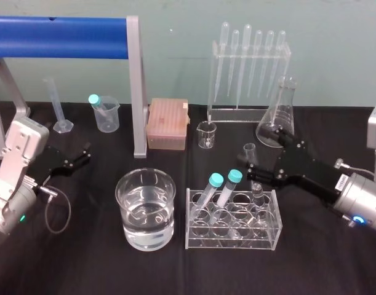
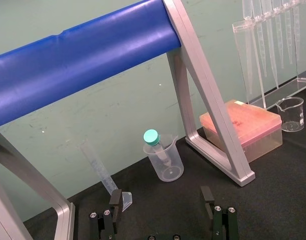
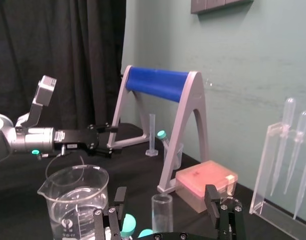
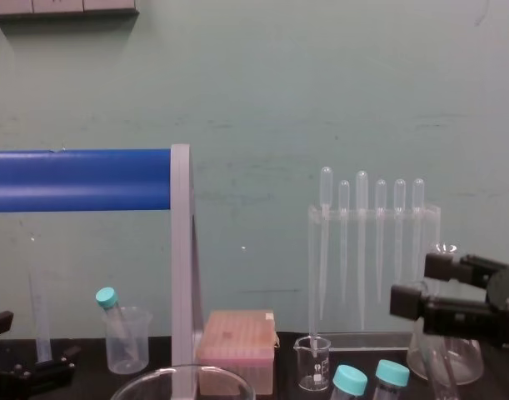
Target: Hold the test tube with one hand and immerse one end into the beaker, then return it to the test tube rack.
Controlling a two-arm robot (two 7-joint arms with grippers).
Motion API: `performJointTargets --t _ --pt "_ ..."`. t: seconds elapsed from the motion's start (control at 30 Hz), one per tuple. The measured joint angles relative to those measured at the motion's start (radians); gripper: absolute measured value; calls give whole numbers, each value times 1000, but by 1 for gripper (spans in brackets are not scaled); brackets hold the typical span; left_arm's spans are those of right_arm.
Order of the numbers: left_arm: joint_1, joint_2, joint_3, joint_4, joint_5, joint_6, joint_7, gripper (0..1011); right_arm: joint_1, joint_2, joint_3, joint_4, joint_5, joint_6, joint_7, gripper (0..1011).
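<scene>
In the head view, the right gripper [image 1: 260, 153] is wide open, with one finger on each side of the test tube [image 1: 252, 158]. It is not holding the tube. The tube leans to the left in the test tube rack [image 1: 234, 238], in a back hole right at the gripper's tips. The beaker [image 1: 146, 209], with water [image 1: 148, 226] in it, sits past the rack, on the far side from this gripper. The left gripper [image 1: 77, 161] is open and empty, well apart, out beyond the beaker.

In the left wrist view, the left gripper [image 2: 161, 200] has its fingers far apart with nothing between them.

In the right wrist view, the test tube [image 3: 162, 211] stands between the right gripper's [image 3: 166, 196] fingers, with a gap on each side. The beaker [image 3: 75, 200] is just off to one side.

In the chest view, the right gripper [image 4: 421, 285] hangs open.

I think no part of the job is done yet. What is left is to squeeze the tube, lift it, dip one end in the water, and put it back.
</scene>
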Motion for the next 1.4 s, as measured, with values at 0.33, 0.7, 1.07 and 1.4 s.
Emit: performJointTargets --t 0.33,0.7,1.07,1.4 --pt "0 0 0 0 0 0 0 1000 6 -11 -23 16 -19 30 -3 1000" --pt "0 0 0 0 0 0 0 1000 15 -26 -29 33 -23 45 -16 1000" --pt "0 0 0 0 0 0 0 1000 16 -32 -28 35 -21 50 -24 1000" --pt "0 0 0 0 0 0 0 1000 15 -32 -27 34 -20 50 -24 1000"
